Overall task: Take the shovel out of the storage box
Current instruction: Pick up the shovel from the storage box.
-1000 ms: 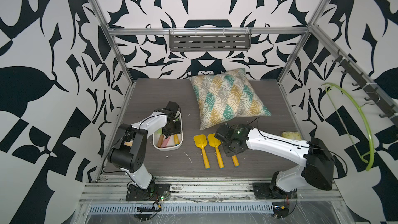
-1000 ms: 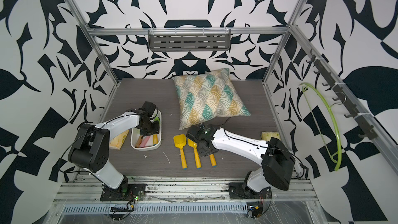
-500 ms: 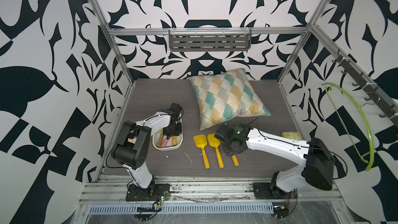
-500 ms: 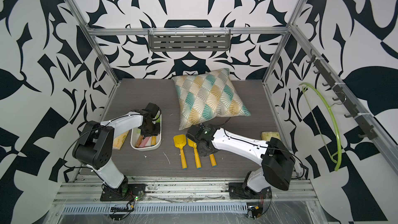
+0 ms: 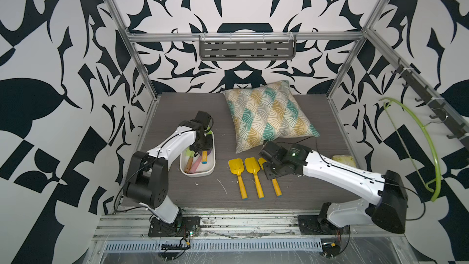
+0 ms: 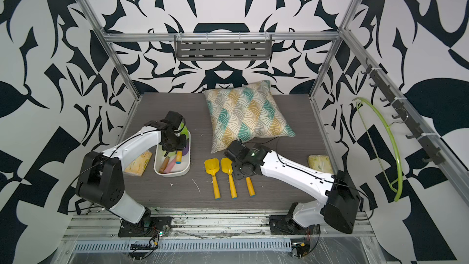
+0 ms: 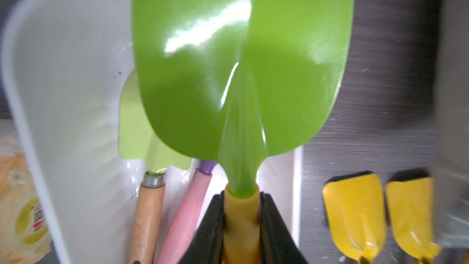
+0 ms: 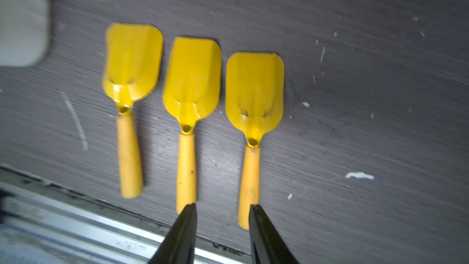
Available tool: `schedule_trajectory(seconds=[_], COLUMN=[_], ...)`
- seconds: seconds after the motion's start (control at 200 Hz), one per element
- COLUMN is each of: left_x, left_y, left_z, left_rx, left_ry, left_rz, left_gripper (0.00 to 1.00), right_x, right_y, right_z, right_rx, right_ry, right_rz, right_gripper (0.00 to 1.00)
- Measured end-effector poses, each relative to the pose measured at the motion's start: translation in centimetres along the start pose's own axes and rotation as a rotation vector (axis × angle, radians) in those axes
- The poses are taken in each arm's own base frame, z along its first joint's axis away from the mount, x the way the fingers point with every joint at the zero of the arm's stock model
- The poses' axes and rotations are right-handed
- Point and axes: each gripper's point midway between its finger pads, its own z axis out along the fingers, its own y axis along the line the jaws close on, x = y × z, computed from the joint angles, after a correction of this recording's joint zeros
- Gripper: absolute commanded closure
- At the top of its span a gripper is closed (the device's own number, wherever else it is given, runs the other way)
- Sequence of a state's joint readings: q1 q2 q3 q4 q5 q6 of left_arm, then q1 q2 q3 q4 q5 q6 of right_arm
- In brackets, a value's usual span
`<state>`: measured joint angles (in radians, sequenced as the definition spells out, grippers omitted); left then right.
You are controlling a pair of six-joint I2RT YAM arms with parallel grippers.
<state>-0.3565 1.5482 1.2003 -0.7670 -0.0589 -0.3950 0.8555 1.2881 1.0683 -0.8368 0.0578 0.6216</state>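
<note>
The left claw (image 7: 241, 200) is clamped on the yellow handle of the shovel (image 7: 241, 59), one black finger (image 7: 214, 214) pressed against each side just below the glossy green blade. That blade spreads out over the box (image 7: 50, 72) and across its rim toward the table – it covers part of two other tools lying inside, one with a wooden handle (image 7: 148, 212) and one with a pink handle (image 7: 182, 219). In both top views the claw reaches down into the far end of the box (image 5: 198, 173), green showing beside it (image 6: 185, 130).

The right claw (image 8: 223, 206) hangs low over the table with its jaws apart, bare table (image 8: 380, 72) showing between them. Just ahead of it lie three yellow shovels (image 8: 191, 77) in a row, side by side, blades away from the claw – the end of one handle lies right at a fingertip (image 8: 255, 212).

Behind them rests a pillow (image 5: 269, 115). A tissue pack (image 6: 138, 163) lies just beside the box.
</note>
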Motion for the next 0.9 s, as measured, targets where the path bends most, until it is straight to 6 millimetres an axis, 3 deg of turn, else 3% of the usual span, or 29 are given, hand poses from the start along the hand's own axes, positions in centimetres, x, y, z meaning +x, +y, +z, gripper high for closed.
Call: schedule_trajectory(seconds=[0.155,0.43,0.695,0.9], left_x=[-1.8,-4.2,-3.9,-2.7], left_y=[-4.2,-12.9,-17.1,-18.0], left_z=[-4.7,-12.8,-16.8,-16.3], left_rx=[0.245,0.866,1.141,1.181], left_ry=[-0.105,-0.259,-0.253,-0.223], left_rz=[-0.001,-0.054,-0.036,-0.051], left_gripper=[1.0,1.0,1.0,1.0], right_x=[-3.8,-9.9,-12.2,-13.0], right_y=[1.7,7.4,11.0,12.2], right_z=[-2.5,-7.3,-7.5,-8.2], right_rx=[-0.285,-0.782,-1.009,-1.089], right_ry=[-0.112,-0.234,-0.193,-0.184], right_rz=[0.087,0.072,0.029,-0.002], right_gripper=[0.51,0.5,0.47,0.48])
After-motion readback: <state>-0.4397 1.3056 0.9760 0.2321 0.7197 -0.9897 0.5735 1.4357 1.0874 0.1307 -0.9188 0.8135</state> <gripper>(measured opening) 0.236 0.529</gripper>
